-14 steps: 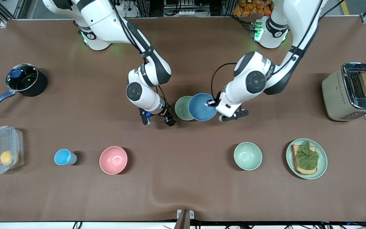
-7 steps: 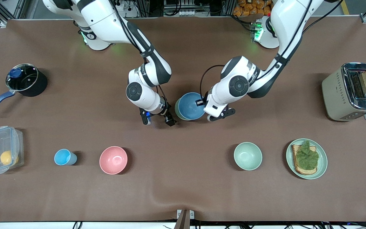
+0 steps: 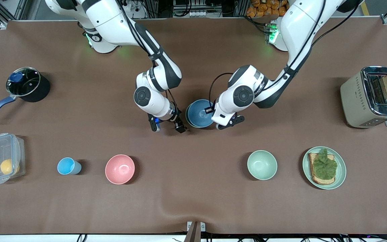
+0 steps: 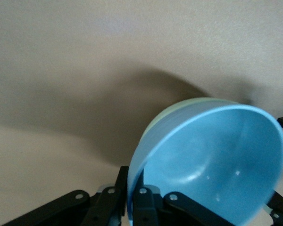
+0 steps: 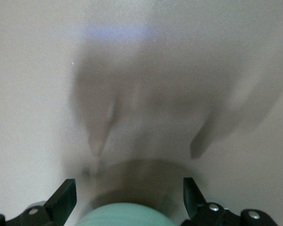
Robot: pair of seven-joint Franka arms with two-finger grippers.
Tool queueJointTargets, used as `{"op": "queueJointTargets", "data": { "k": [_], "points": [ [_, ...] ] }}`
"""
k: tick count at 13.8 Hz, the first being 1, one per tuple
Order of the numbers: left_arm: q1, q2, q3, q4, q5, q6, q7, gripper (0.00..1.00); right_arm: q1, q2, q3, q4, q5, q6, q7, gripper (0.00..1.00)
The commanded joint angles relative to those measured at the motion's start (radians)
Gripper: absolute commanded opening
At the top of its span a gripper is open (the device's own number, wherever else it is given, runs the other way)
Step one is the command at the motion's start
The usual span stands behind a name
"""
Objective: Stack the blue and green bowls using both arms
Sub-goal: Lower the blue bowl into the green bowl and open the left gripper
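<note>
The blue bowl (image 3: 199, 113) hangs at mid-table with my left gripper (image 3: 211, 112) shut on its rim. In the left wrist view the two fingers (image 4: 146, 202) pinch the blue bowl (image 4: 217, 165) wall, one inside and one outside. The green bowl (image 4: 166, 115) lies right under it, showing only as a thin pale-green edge; the front view hides it almost wholly. I cannot tell whether the blue bowl rests in it. My right gripper (image 3: 166, 126) stands open beside the bowls, toward the right arm's end. A pale-green curve of the green bowl (image 5: 125, 217) shows between its spread fingers, untouched.
Nearer the front camera stand a pink bowl (image 3: 120, 169), a light-blue cup (image 3: 68, 166), a pale mint bowl (image 3: 262, 164) and a green plate (image 3: 340, 174) with toast. A toaster (image 3: 358, 97), a lidded pot (image 3: 25, 84) and a plastic box (image 3: 2, 158) sit at the table's ends.
My left arm has carried the blue bowl toward the right arm's end, from beside the green bowl to over it, covering it. The right arm has stayed in place, open.
</note>
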Motion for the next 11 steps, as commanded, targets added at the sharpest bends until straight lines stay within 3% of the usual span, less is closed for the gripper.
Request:
{"op": "queueJointTargets", "data": {
  "k": [1, 6, 11],
  "points": [
    [-0.016, 0.011, 0.005, 0.027, 0.047, -0.002, -0.039, 1.0, 0.007, 0.006, -0.001, 0.002, 0.025, 0.011, -0.01, 1.0],
    [-0.03, -0.017, 0.003, 0.03, 0.07, -0.03, -0.057, 1.0, 0.007, 0.006, -0.001, -0.001, 0.025, 0.008, -0.01, 1.0],
    [-0.015, -0.066, 0.003, 0.146, 0.072, -0.244, -0.051, 1.0, 0.004, -0.01, -0.004, -0.004, 0.013, -0.009, -0.019, 1.0]
  ]
}}
